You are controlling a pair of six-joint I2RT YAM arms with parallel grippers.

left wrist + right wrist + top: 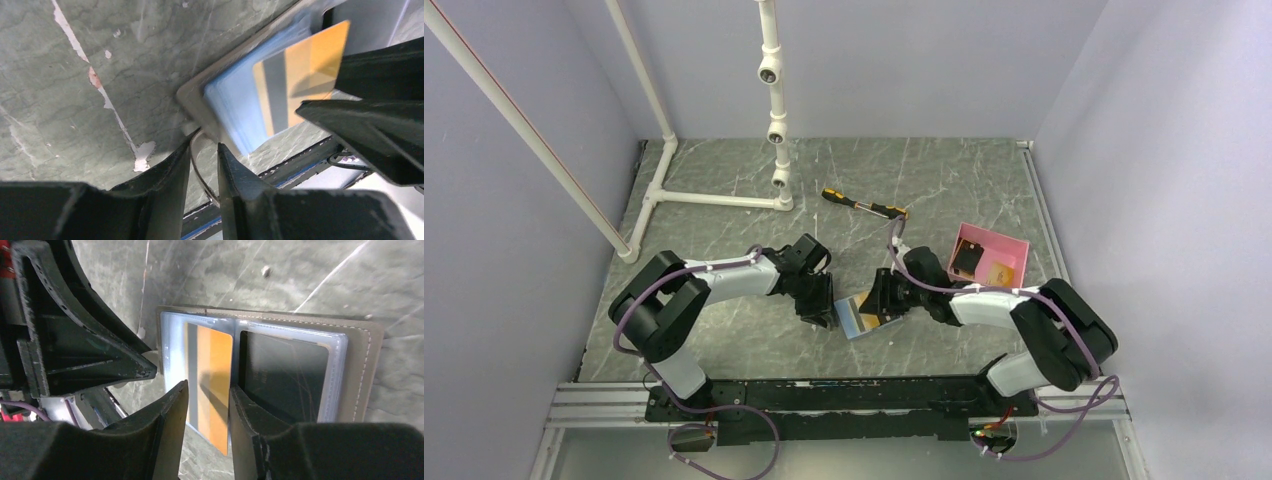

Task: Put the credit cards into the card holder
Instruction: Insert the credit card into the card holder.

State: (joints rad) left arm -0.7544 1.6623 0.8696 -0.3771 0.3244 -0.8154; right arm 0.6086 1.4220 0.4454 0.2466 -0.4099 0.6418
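The card holder [856, 320] lies open between my grippers, grey outside [361, 365] and light blue inside. A black card [282, 375] sits in its right pocket. An orange card [215, 370] with a dark stripe is partly in the left pocket, and its inner end sticks out toward the holder's fold. My right gripper [207, 386] hovers over that end, jaws slightly apart and pinching nothing. My left gripper [205, 140] has its jaws nearly closed on the holder's thin grey edge [192, 100]. The orange card also shows in the left wrist view [310, 65].
A pink tray [1016, 246] at the right holds a dark card [967, 258] and a tan card [1001, 272]. A yellow-and-black screwdriver [864, 203] lies behind the holder. A white pipe frame [714, 198] stands at the back left. Walls close in three sides.
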